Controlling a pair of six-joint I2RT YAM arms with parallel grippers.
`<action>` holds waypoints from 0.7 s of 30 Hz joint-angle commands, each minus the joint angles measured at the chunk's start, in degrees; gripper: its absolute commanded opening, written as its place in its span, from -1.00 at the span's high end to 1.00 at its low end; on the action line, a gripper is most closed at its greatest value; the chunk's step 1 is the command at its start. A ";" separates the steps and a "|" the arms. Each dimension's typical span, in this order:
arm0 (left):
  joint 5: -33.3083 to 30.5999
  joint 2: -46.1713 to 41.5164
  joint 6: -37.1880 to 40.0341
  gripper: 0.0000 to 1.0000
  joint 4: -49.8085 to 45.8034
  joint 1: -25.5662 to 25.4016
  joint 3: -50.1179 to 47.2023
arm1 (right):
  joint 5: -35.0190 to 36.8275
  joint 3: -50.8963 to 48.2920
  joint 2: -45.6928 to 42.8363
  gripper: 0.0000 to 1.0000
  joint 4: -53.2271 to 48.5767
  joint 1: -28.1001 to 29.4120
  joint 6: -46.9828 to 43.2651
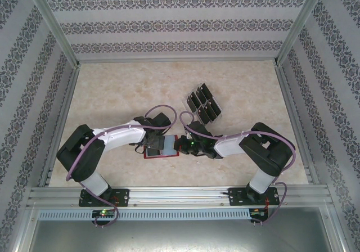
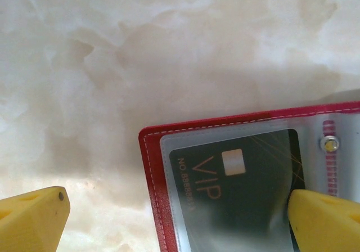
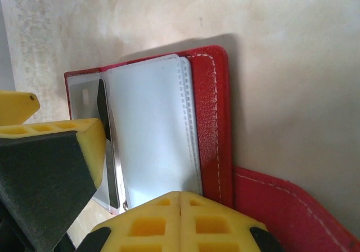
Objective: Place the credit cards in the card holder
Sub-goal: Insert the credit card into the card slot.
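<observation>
Yellow fingers (image 2: 34,218) of the left tool (image 2: 177,207) stand wide apart, one over a VIP card (image 2: 236,184) pocketed in the open card holder (image 2: 156,196). Whether the right tool (image 3: 140,162) clamps its leaves (image 3: 152,128), I cannot tell; overhead, more credit cards (image 1: 203,103) sit racked beyond.

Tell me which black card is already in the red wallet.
The VIP card, lying under a clear pocket of the open red wallet; the other black cards sit apart in the clear rack farther back.
</observation>
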 commanded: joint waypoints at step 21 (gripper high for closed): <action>13.74 -17.48 -3.16 -1.00 8.13 11.90 -14.41 | 5.19 14.07 -8.30 0.34 -33.31 -0.33 -14.04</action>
